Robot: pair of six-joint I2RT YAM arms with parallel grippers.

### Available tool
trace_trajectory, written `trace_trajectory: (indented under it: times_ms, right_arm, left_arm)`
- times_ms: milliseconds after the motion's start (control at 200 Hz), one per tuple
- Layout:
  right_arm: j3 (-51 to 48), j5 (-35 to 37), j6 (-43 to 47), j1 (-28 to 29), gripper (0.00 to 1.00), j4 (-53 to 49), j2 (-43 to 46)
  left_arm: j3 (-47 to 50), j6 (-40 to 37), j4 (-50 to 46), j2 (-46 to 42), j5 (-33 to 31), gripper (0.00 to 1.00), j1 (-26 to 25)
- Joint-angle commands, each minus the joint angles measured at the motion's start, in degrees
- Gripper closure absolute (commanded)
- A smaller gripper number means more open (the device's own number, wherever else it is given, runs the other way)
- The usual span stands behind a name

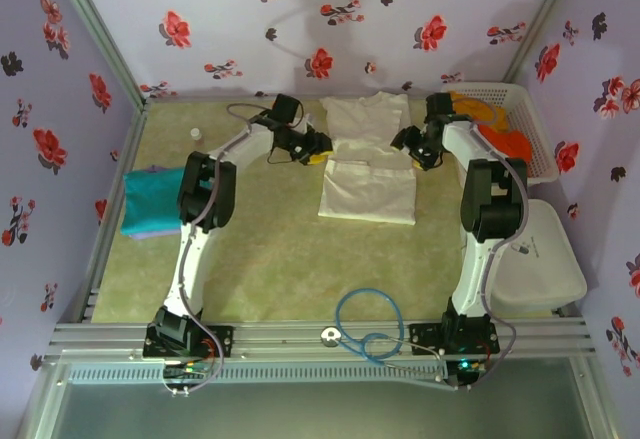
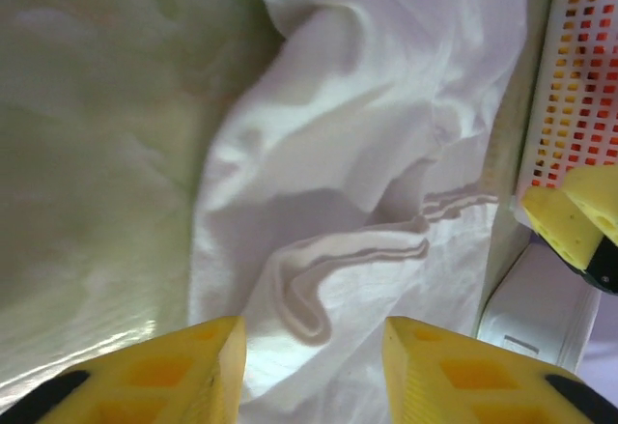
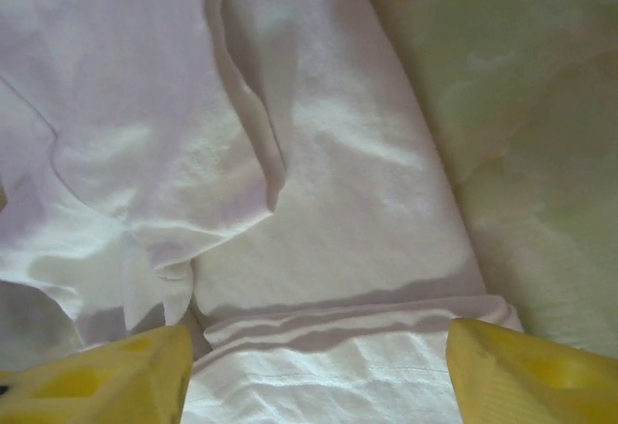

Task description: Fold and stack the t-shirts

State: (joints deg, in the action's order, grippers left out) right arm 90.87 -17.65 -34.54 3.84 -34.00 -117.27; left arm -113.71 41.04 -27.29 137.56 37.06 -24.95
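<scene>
**Both tools hanging open over the white t-shirt**

The left tool (image 2: 314, 342) is hanging with its two yellow fingers (image 2: 193, 366) parted by a moderate gap. It is gripping nothing, and white cloth is showing through the gap. The right tool (image 3: 314, 356) is standing noticeably wider, its fingers out at the two lower corners of its own wrist view, and it too is holding nothing. Whether either tool's fingertips are brushing the cloth cannot be told.

Counting what is lying out: two tools and one white t-shirt (image 1: 368, 174). One teal t-shirt (image 1: 150, 202) is lying as a flat folded rectangle. Orange cloth (image 1: 505, 141) is sitting heaped in one white lattice basket (image 1: 541, 149), and how many shirts it makes up cannot be told. One small bottle (image 1: 196, 135) is standing near the far left corner.

The white t-shirt is lying in the middle of the tabletop (image 1: 280, 259), its near part doubled over. The left tool is hovering at the shirt's left edge and the right tool at its right edge, both about level with the fold line. The teal t-shirt is resting well apart from both tools, out beside the left arm, and the basket is sitting just beyond the right tool.
</scene>
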Motion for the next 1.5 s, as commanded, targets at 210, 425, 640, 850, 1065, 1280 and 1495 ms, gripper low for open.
trace_trajectory:
  times_ms: [210,425,640,850,1065,1280,1495]
  right_arm:
    - [-16.50,2.09,1.69,-0.23,0.22,-1.96,15.41]
    - [-28.81,5.14,1.44,1.03,0.24,-2.94,23.19]
    - [-37.04,4.95,0.49,2.39,0.29,1.32,24.31]
    - [-38.14,4.38,-0.29,4.46,0.36,4.05,23.13]
    - [-39.29,4.73,-0.85,5.03,0.51,5.46,23.43]
    - [-39.66,5.30,-0.17,5.11,0.81,4.04,24.16]
    - [-41.06,5.61,0.49,5.30,0.96,1.16,26.90]
  left_arm:
    - [16.61,-8.51,-5.47,-14.95,-5.37,0.52,0.01]
    - [33.60,-6.17,2.75,-23.02,-4.86,0.48,-3.09]
    - [40.17,-0.83,11.40,-23.31,-5.29,0.49,-6.77]
    - [38.24,-0.21,11.20,-20.36,-7.67,0.51,-8.87]
    - [37.17,0.92,11.60,-19.70,-8.45,0.62,-9.49]
    - [36.41,0.77,8.36,-19.82,-9.65,0.95,-10.37]
    - [40.44,1.01,6.94,-23.64,-11.76,1.00,-10.99]
